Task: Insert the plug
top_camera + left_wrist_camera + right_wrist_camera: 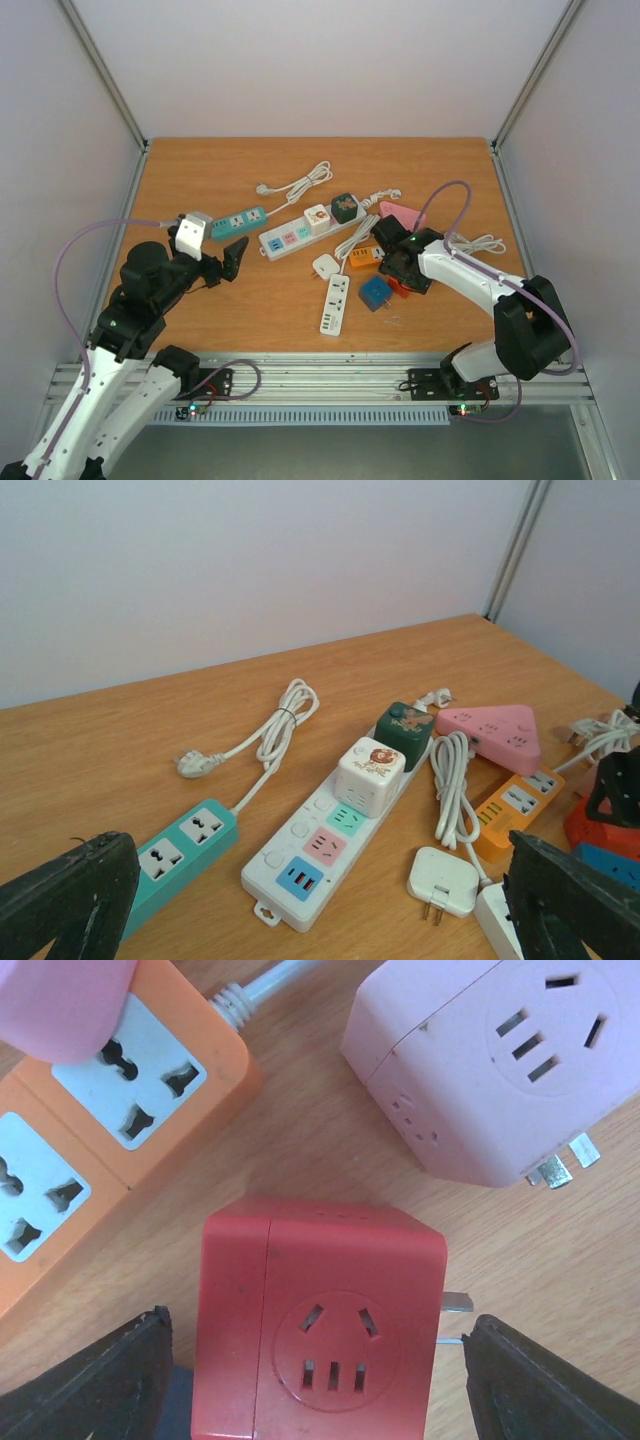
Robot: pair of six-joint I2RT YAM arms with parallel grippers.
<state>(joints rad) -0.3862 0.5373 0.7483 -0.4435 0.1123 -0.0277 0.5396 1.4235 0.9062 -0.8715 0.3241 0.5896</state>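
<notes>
A red cube plug adapter [330,1280] lies on the wooden table, socket face up, its metal prongs [455,1305] pointing right. My right gripper [318,1332] is open and straddles it, one finger on each side, neither touching; in the top view it [398,272] sits right of centre. A long white power strip [320,855] with coloured sockets holds a white cube [370,775] and a green cube [403,730]. My left gripper [316,852] is open and empty, hovering in front of that strip, left of centre in the top view [225,268].
A teal strip [180,855], orange strip [100,1130], pink triangular strip [495,735], pink cube [500,1060], blue cube [376,293], small white strip [335,305] and flat white plug [445,880] crowd the table's middle. Coiled white cables [280,725] lie behind.
</notes>
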